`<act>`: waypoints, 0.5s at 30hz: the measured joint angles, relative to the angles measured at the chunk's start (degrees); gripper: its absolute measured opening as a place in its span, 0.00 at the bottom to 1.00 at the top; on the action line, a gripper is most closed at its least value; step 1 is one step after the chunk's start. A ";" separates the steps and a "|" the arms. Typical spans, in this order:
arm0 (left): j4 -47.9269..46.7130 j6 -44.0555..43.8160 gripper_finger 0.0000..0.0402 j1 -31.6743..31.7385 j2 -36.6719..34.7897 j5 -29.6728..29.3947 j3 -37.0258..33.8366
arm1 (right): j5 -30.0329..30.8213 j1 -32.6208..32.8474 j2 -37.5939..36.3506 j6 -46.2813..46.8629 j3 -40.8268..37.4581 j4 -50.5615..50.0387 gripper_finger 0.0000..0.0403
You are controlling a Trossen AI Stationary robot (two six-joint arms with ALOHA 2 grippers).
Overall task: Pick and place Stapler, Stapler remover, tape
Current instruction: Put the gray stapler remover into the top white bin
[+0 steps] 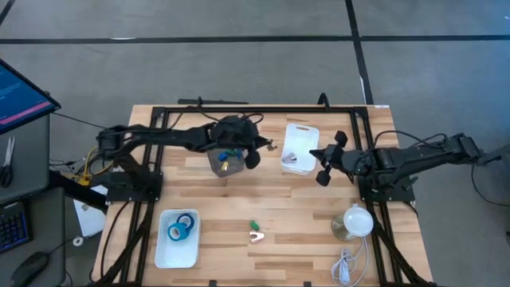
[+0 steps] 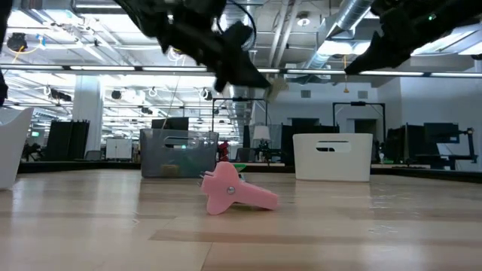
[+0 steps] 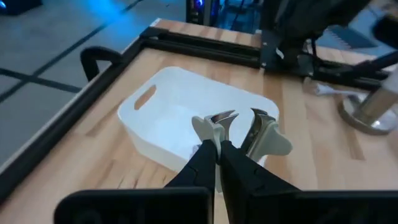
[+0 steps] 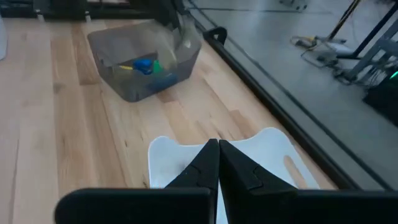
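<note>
Table: I saw a pale wooden table [image 1: 239,207] inside a black frame, grey floor around it.
Left arm: my left gripper [image 3: 217,146] hung above the white bin [image 3: 168,118] at centre-far, jaws clamped on a pale staple remover [image 3: 264,134].
Right arm: the right gripper [image 4: 217,155] waited just right of that bin, jaws closed on nothing.
Near-left tray: the white tray [image 1: 163,251] held two blue tape rolls [image 1: 182,228].
Clear box: a clear box [image 1: 225,163] sat left of the white bin.
Centre-near: another staple remover [image 1: 256,236] lay on the wood.
</note>
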 joint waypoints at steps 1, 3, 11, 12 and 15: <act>2.41 -0.32 0.00 0.47 1.53 1.14 -0.02 | 0.68 0.55 -0.13 -0.01 0.00 0.40 0.00; 7.58 -1.49 0.00 1.12 4.60 3.80 -0.01 | 1.60 1.44 -0.29 -0.15 0.02 1.01 0.00; 13.80 -3.16 0.00 1.58 12.08 10.31 3.51 | 1.88 1.83 -0.66 -0.59 0.02 1.94 0.00; 13.82 -3.15 0.00 1.46 12.74 10.24 4.13 | 1.93 1.81 -0.63 -0.56 0.02 1.97 0.00; 13.51 -3.17 0.00 1.21 14.46 10.31 5.44 | 2.63 1.54 -0.65 -0.57 0.02 1.96 0.00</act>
